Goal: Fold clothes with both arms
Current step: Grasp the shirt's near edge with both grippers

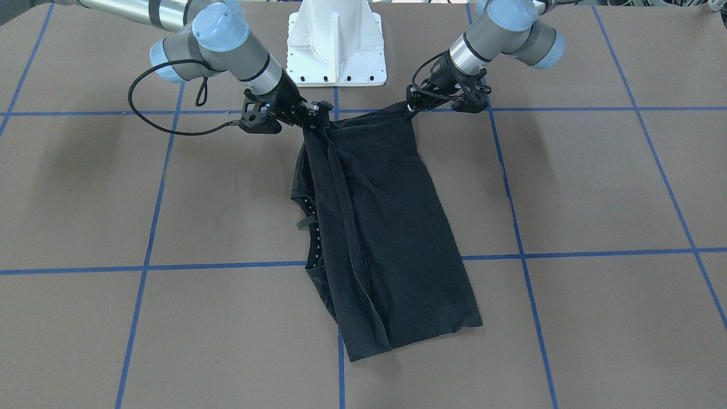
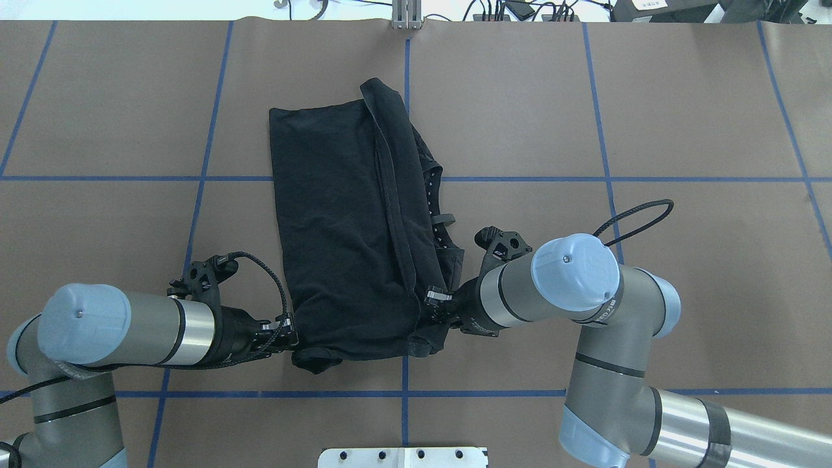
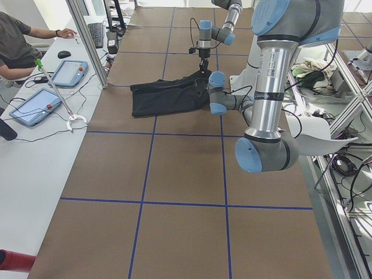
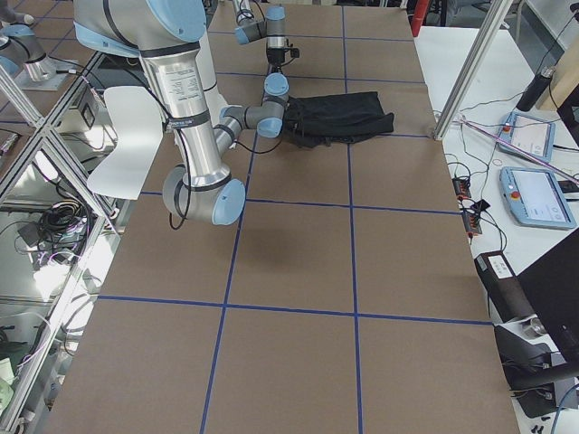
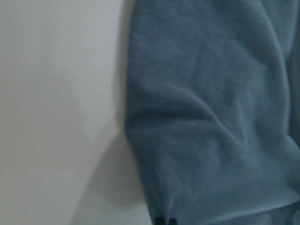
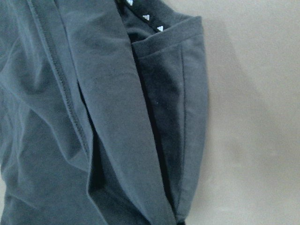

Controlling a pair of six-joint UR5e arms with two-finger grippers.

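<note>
The black T-shirt (image 2: 338, 214) lies folded lengthwise into a long strip on the brown table, with its graphic hidden. Its end nearest the robot is raised and stretched between both grippers. At one corner of that end my left gripper (image 2: 289, 335) is shut on the cloth, and it also shows in the front view (image 1: 410, 108). At the other corner my right gripper (image 2: 432, 302), seen from the front too (image 1: 318, 111), is shut on the layered hem. The far end of the shirt (image 1: 409, 324) rests flat. Cloth (image 5: 211, 117) covers the right side of the left wrist view. The right wrist view shows folded layers (image 6: 70, 117) and a dotted collar band.
The white pedestal base (image 1: 336, 42) stands just behind the grippers. Blue tape lines (image 2: 520, 179) divide the brown table (image 2: 682, 117) into squares. In the left side view a person (image 3: 17, 46) sits at a white desk with tablets (image 3: 70, 72), beyond a metal post (image 3: 87, 40).
</note>
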